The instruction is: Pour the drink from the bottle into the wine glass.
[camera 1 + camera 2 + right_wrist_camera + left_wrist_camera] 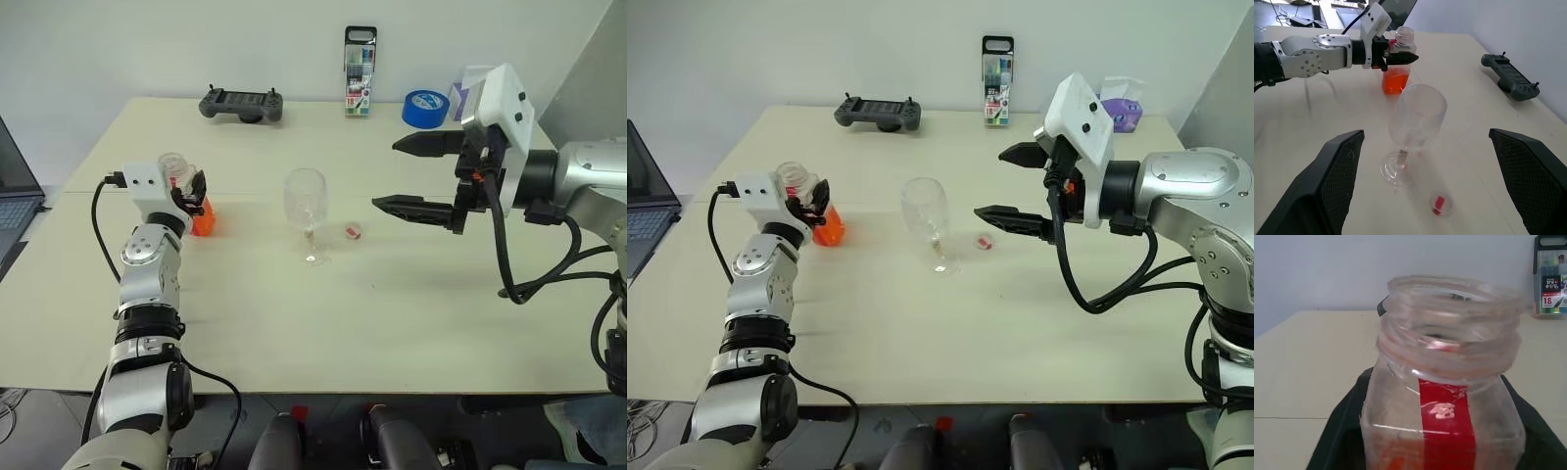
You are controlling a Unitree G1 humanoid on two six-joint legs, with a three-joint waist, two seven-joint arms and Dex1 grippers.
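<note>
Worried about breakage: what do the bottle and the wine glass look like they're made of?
The bottle: probably thin clear plastic, with a threaded neck and slightly scuffed, cloudy walls. The wine glass: looks like clear glass, smooth and glossy with a thin stem, though clear plastic can't be excluded.

On my left-eye feed the left pincer (197,193) sits at about nine o'clock on the tabletop (323,313), closed around the uncapped bottle (184,196), which stands upright with the orange drink (203,219) low in it. The empty wine glass (307,212) stands upright near centre, with a small cap (353,231) just beside it toward three o'clock. My right pincer (411,176) hangs above the tabletop at about two o'clock, fingers spread wide and holding nothing, while a controller (241,104), marker pack (360,59) and blue tape roll (425,108) line the twelve o'clock edge.
</note>
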